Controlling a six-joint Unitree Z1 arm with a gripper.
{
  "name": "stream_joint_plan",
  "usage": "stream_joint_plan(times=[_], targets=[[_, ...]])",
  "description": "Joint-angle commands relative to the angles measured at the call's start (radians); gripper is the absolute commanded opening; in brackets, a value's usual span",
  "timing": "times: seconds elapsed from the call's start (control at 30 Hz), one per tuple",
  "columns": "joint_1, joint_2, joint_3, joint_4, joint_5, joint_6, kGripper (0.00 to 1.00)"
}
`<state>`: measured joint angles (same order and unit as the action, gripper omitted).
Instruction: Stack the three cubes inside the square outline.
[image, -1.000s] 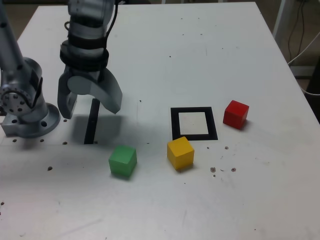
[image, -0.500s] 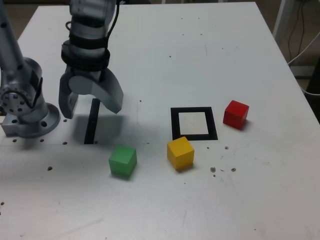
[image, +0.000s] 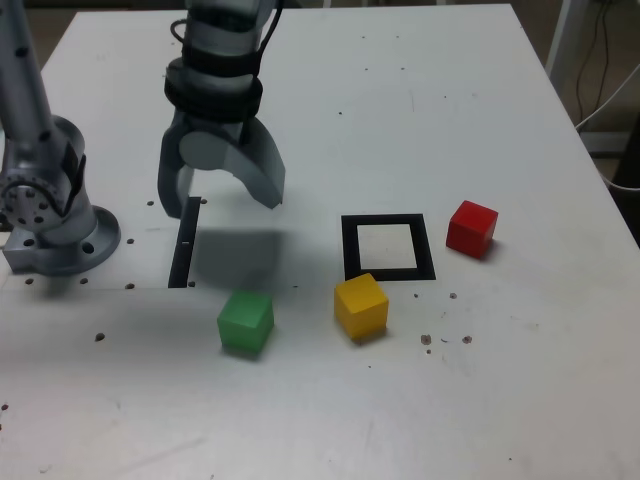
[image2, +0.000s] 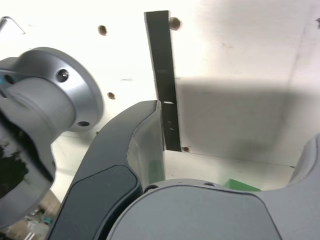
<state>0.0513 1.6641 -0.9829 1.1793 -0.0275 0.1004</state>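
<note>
In the exterior view my hand (image: 220, 195) hangs over the worktop (image: 420, 110), pointing down, fingers wide apart and empty. The green cube (image: 246, 321) lies at its 5 o'clock, the yellow cube (image: 361, 306) touches the square outline (image: 388, 247), and the red cube (image: 471, 228) is near, at the outline's 3 o'clock.

In the wrist view my own fingers (image2: 115, 165) cover much; only a green corner (image2: 242, 186) shows beside the black strip (image2: 164, 75).

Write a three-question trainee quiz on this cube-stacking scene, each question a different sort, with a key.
1. True or false: the square outline already holds a cube.
2. Multiple choice: in the exterior view, which cube lies nearest the gripper? A) red cube B) yellow cube C) green cube
3. Fill in: the gripper's jaws stand ____ and hold nothing.

Key: 1 false, its white centre is bare. 2 C. 3 open.
</note>
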Motion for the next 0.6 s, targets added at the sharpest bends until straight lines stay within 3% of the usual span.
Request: stream_joint_plan(times=[0.0,0.57], targets=[[-0.007,0.026,-0.050,0.024,0.002,0.001,0.99],[-0.061,0.212,-0.432,0.195,0.015,-0.002,0.99]])
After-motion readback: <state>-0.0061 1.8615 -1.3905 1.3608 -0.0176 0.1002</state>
